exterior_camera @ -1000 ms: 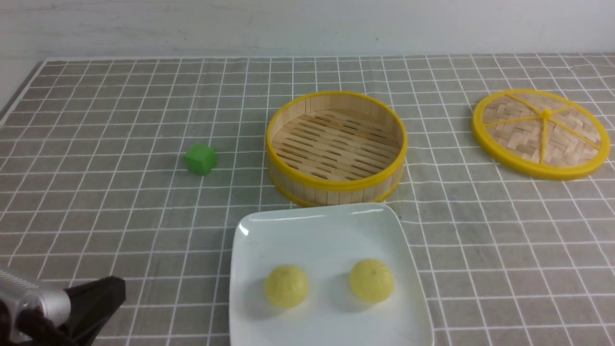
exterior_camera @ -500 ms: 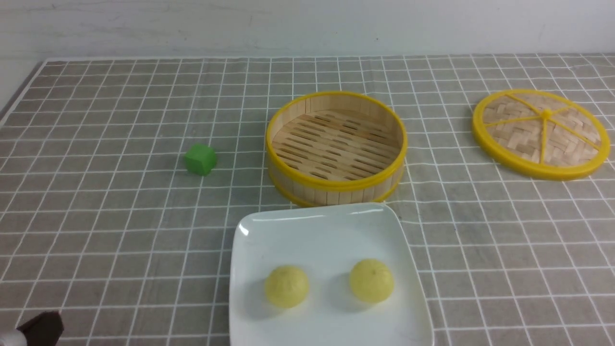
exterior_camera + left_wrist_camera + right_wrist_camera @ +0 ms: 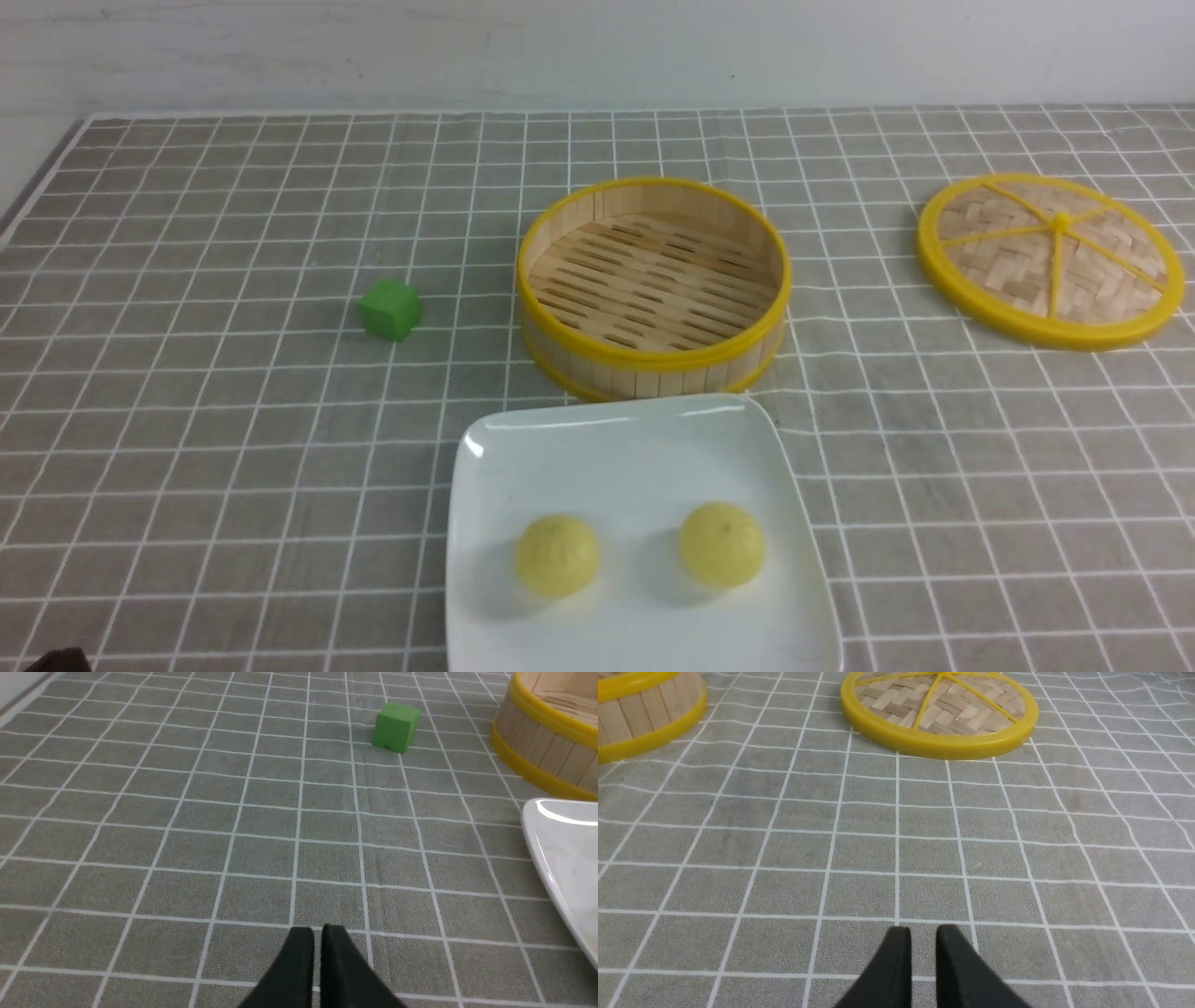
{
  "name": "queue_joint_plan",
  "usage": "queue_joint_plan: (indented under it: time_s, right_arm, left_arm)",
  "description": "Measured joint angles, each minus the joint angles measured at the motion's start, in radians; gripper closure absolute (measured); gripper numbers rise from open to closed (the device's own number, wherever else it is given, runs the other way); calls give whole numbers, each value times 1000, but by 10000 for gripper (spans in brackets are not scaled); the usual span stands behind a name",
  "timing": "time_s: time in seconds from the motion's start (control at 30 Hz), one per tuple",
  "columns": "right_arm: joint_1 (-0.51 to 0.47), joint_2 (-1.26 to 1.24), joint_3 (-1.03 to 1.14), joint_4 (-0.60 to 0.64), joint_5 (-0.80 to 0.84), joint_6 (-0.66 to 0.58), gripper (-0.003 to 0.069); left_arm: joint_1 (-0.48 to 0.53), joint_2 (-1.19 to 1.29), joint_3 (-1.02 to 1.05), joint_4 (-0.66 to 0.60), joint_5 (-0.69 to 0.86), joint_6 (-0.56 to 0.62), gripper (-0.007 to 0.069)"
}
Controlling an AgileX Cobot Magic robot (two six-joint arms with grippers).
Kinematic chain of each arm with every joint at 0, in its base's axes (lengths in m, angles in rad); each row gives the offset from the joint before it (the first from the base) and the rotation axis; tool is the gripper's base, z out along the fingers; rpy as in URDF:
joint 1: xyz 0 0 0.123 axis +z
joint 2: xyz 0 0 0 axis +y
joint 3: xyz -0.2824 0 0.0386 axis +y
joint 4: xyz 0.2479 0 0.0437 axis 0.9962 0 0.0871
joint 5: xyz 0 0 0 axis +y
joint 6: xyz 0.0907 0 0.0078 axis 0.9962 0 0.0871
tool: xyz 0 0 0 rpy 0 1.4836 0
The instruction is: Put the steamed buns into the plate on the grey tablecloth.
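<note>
Grey tablecloth: plate at 6 o'clock, holding two buns side by side. Left pincer narrow, empty; right pincer narrow, empty.

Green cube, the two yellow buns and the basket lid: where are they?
Green cube (image 3: 390, 309), front view, front face.
Left bun (image 3: 557, 555), front view, dome.
Right bun (image 3: 722, 545), front view, dome.
Basket lid (image 3: 1051, 259), front view, woven top.

The large glossy white square plate runs off the front view's lower edge, its near rim unseen. In the left wrist view only one corner of it shows, and the round yellow-rimmed bamboo steamer basket is cut by the frame.
</note>
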Motion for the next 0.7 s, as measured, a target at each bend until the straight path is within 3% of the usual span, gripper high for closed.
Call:
queue_joint_plan:
  time_s: [0.37, 0.7]
  right_arm:
    - [0, 0, 0, 0, -1, 0, 554]
    - [0, 0, 0, 0, -1, 0, 538]
  left_arm:
    - [71, 0, 0, 7, 0, 1, 569]
    - [42, 0, 0, 9, 1, 1, 555]
